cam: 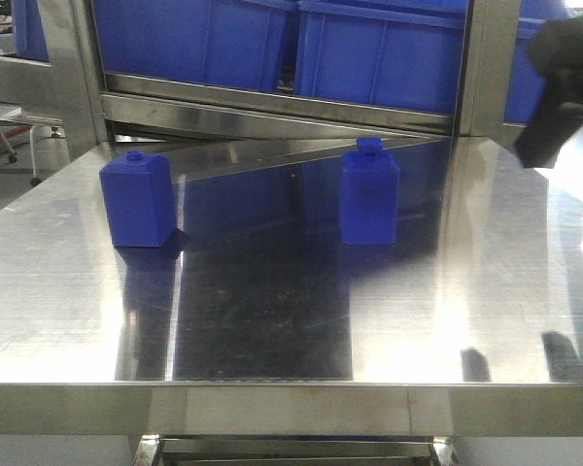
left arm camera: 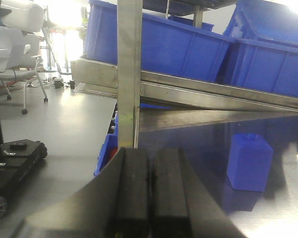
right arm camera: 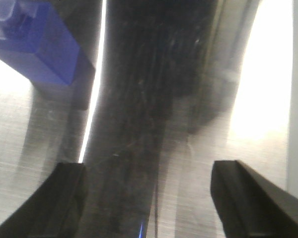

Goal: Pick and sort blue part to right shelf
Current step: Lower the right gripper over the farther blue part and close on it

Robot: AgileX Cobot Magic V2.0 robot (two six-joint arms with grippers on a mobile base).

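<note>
Two blue bottle-shaped parts stand on the steel table (cam: 272, 320): one at the left (cam: 137, 202) and one at the centre right (cam: 369, 196). My right gripper (cam: 554, 121) hangs above the table's right side, above and to the right of the centre-right part. In the right wrist view its jaws (right arm camera: 146, 198) are wide apart and empty, with a blue part (right arm camera: 37, 42) at the upper left. My left gripper (left arm camera: 151, 193) is shut with nothing between its fingers. A blue part (left arm camera: 249, 162) stands ahead and to its right.
Blue bins (cam: 379, 49) sit on a tilted steel shelf behind the table. A steel shelf post (left arm camera: 129, 74) stands straight ahead of the left gripper. An office chair (left arm camera: 20, 74) and a wheeled base (left arm camera: 15, 158) are on the floor at left.
</note>
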